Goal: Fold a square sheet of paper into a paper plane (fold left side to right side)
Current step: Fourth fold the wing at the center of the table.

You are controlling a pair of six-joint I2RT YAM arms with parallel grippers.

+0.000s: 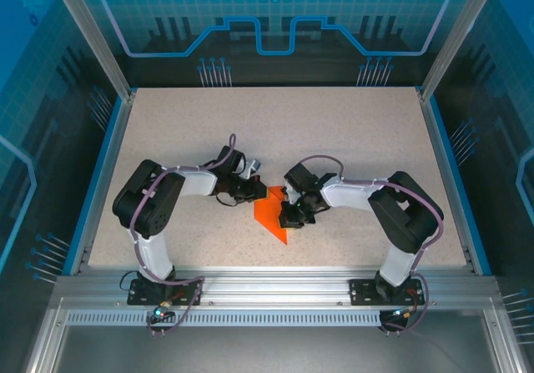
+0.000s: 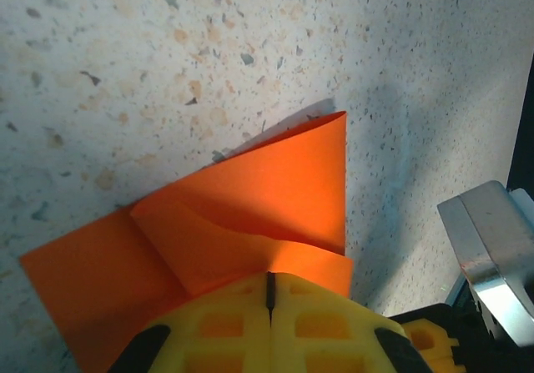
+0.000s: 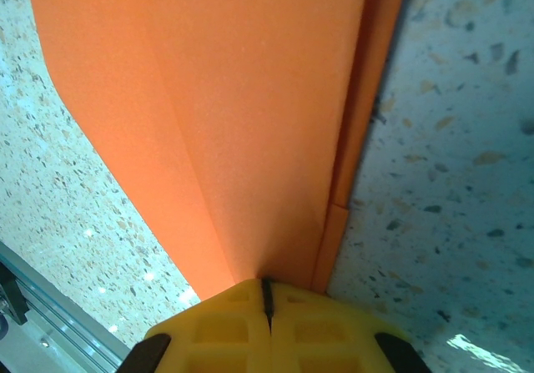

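Though thin, the creased, pointed orange paper (image 2: 250, 189) against left tool (image 2: 269, 294) and right tool (image 3: 266, 299), both closed tight.

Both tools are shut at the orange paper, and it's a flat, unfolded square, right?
No, it's folded: the left wrist view shows overlapping flaps and creases on the orange paper. The left tool and right tool are indeed shut at it.

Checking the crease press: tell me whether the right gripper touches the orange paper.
Touching. Right wrist view: the right gripper, shut, meets the orange paper at its yellow tips, with no gap between.
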